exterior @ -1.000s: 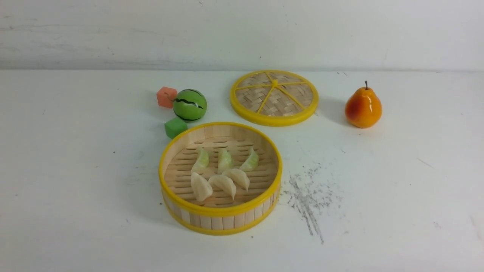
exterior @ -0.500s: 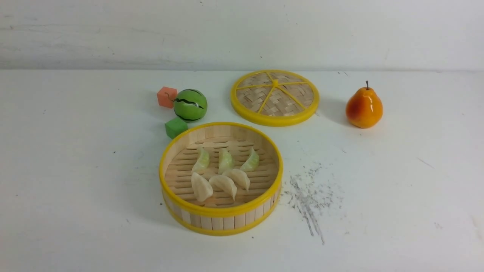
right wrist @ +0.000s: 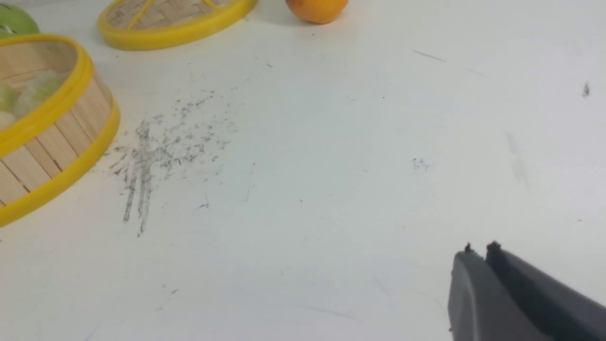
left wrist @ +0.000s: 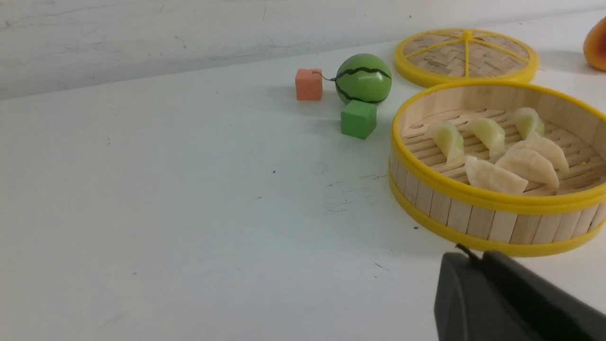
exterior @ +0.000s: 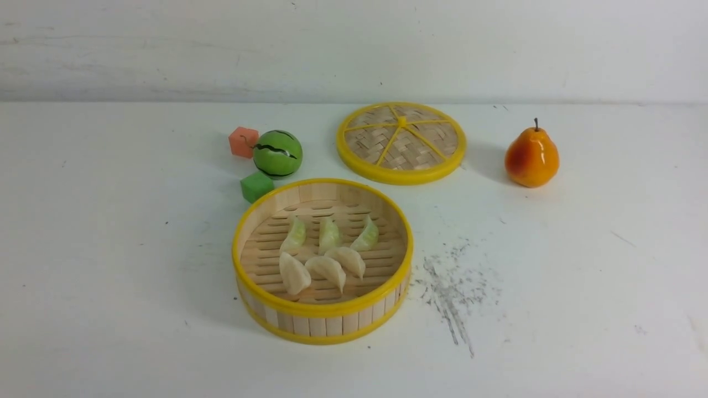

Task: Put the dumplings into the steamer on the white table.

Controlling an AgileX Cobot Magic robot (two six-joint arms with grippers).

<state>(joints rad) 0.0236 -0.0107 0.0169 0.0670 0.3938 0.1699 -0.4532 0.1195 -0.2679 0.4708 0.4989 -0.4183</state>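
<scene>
The steamer (exterior: 323, 309) stands on the white table (exterior: 110, 249) at the centre front. In it lie three pale green dumplings (exterior: 329, 235) in a back row and three cream-white dumplings (exterior: 327, 269) in front of them. They also show in the left wrist view (left wrist: 492, 176). My left gripper (left wrist: 476, 255) is shut and empty, well above the table just outside the steamer's wall (left wrist: 473, 222). My right gripper (right wrist: 479, 250) is shut and empty, over bare table well away from the steamer (right wrist: 57, 137). Neither gripper shows in the front view.
The flat woven yellow-rimmed lid (exterior: 401, 142) lies behind the steamer. A toy watermelon (exterior: 277, 153), a red cube (exterior: 243, 141) and a green cube (exterior: 256, 186) sit at its back left. A toy pear (exterior: 531, 157) stands at the back right. Grey scuffs (exterior: 451, 287) mark the table.
</scene>
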